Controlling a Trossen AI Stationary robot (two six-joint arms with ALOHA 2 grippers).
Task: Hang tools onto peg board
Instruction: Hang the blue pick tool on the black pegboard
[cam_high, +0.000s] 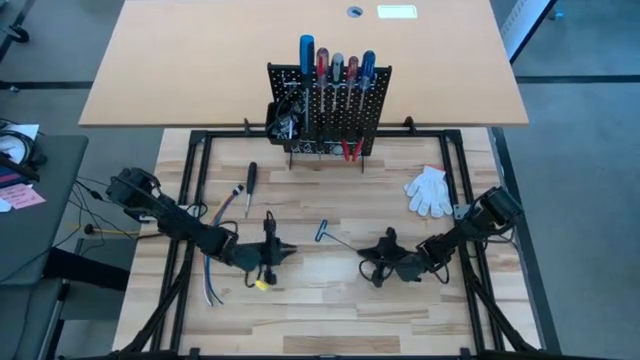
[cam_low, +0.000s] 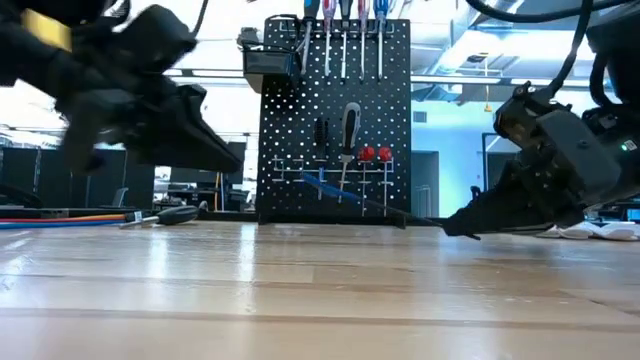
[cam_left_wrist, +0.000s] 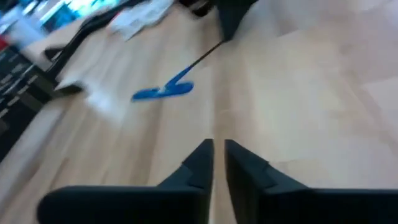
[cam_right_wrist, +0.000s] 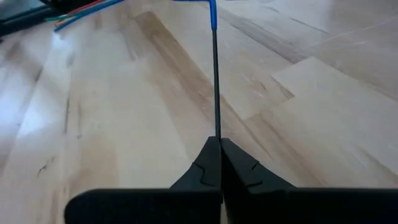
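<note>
Pale butcher-block planks, lightly glossy, make up the desk, which sits in a black tube frame.

At its far edge stands the peg board, a flat black perforated metal panel on feet. A row of screwdrivers with blue, red and grey handles hangs along its top rail, red-handled pliers hang low on it, and a black box bin is at its left side.

The right gripper lies low over the desk right of centre. Its dark wedge-shaped fingers are pressed together on the thin straight shaft of a T-handle hex key. The rod runs away from the tips to a blue cross handle held up above the middle of the desk.

The left gripper is close over the wood left of centre, pointing toward that blue handle. Its fingers stand only a narrow slit apart and hold nothing.

A black-handled screwdriver lies on the desk in front of the board, with a bundle of coloured cables near the left arm. A soft white glove lies flat toward the right side.
</note>
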